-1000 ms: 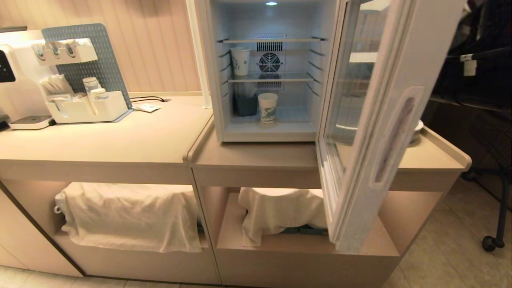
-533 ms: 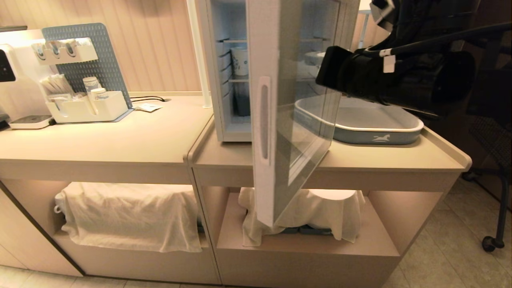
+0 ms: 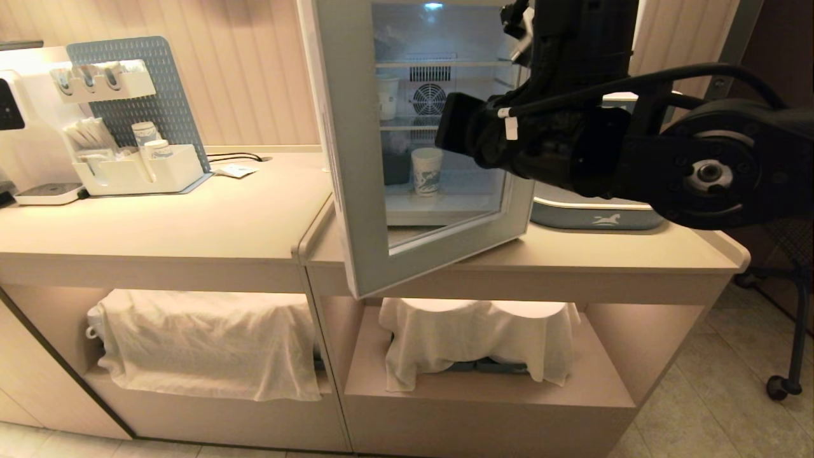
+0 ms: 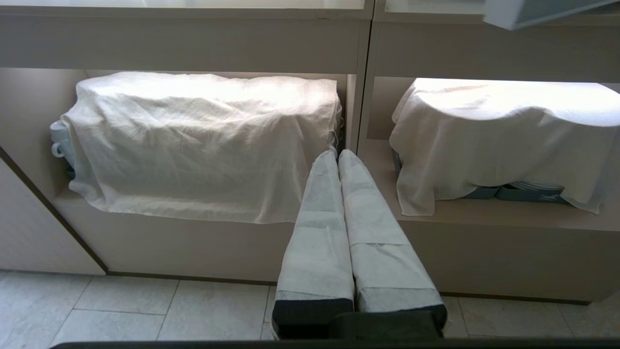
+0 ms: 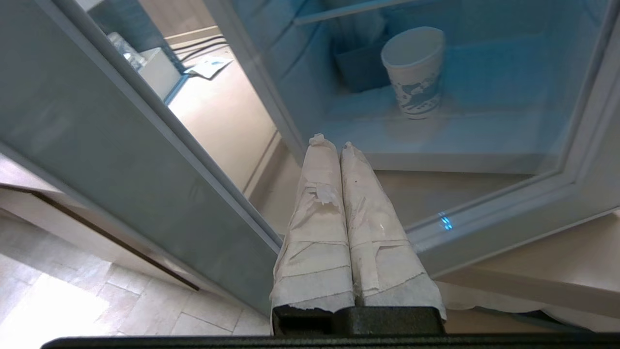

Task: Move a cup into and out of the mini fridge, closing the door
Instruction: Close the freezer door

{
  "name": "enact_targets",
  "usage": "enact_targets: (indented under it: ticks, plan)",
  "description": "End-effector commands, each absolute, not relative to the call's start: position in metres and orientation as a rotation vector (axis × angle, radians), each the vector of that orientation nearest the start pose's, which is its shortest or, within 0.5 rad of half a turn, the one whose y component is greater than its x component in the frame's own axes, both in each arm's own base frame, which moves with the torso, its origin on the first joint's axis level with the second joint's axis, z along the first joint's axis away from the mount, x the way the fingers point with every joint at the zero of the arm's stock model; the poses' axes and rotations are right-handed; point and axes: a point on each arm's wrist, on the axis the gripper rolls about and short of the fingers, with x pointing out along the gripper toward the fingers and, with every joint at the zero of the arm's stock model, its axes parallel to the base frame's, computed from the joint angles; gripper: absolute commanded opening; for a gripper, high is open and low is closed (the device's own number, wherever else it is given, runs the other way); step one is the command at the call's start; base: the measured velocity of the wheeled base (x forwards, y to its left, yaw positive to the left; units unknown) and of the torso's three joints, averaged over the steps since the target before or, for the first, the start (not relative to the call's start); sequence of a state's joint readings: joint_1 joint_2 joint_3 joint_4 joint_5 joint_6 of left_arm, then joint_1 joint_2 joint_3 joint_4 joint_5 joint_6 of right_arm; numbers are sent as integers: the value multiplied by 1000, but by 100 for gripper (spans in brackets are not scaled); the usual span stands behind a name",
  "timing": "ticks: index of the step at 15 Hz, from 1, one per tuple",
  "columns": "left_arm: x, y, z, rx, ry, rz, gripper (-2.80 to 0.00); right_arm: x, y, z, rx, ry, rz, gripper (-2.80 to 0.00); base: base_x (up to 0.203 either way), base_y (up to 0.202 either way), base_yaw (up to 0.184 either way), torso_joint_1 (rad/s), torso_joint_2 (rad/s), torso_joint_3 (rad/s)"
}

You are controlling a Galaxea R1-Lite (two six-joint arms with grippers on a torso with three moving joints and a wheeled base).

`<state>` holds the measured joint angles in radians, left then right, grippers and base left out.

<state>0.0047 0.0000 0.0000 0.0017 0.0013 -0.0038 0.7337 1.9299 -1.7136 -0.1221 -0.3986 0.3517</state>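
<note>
- The grey-framed glass door of the white mini fridge has swung from wide open to nearly closed.
- The right hand, clenched and empty, now sits by the door.
- The white printed paper cup remains on the fridge floor.
- The left hand hangs clenched low, before the surface's cloth-draped shelves.

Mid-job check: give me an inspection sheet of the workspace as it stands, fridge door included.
Surface: beige counter, two-section.
Job's things: cup upright on mini fridge floor; door ajar, not latched.
Clutter: organizer, blue-grey tray, second cup on shelf.
Grippers: right gripper shut, empty, at the door glass; left gripper shut, low before the cloth-covered shelves.
Cables: black cords at wall.
Surroundings: tiled floor.
</note>
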Motion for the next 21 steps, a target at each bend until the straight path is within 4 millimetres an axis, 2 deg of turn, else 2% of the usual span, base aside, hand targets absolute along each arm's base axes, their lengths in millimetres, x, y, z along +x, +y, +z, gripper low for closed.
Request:
enact_targets:
  ticks: [1,10,17,21]
  plan:
    - [-23,0,75,-5,2,6,-280,316,260,294,280,137,259,-280,0,0,0,0,0,0]
    - [-23,0,75,-5,2,7,-280,379,281,248,208,90,118,-280,0,0,0,0,0,0]
    - [-23,0,75,-5,2,7,-280,419,278,206,160,24,63,-280,0,0,0,0,0,0]
    - [-23,0,75,-5,2,8,-280,434,274,186,138,13,21,-280,0,0,0,0,0,0]
